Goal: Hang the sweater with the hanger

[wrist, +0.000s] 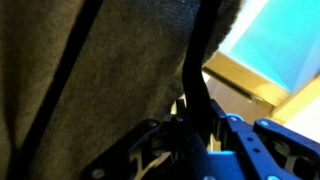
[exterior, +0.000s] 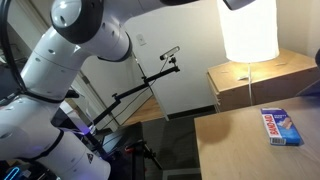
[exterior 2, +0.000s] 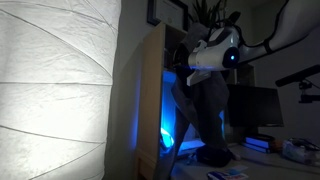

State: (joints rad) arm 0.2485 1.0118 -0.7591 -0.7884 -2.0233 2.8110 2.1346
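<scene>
Grey-blue soft fabric sweater [exterior 2: 205,115] hangs limp from my gripper [exterior 2: 193,68] at centre frame, jaws pinched on its top; I judge it light, floppy, best taken by a bunched fold.

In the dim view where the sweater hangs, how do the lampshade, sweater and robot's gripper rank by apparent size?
1. lampshade, though it is nearest the camera, which inflates it
2. sweater
3. gripper

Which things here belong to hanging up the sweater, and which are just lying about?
For the job: sweater; robot arm holding it up.
Lying about: lamp; blue-and-white box; wooden cabinet.
</scene>
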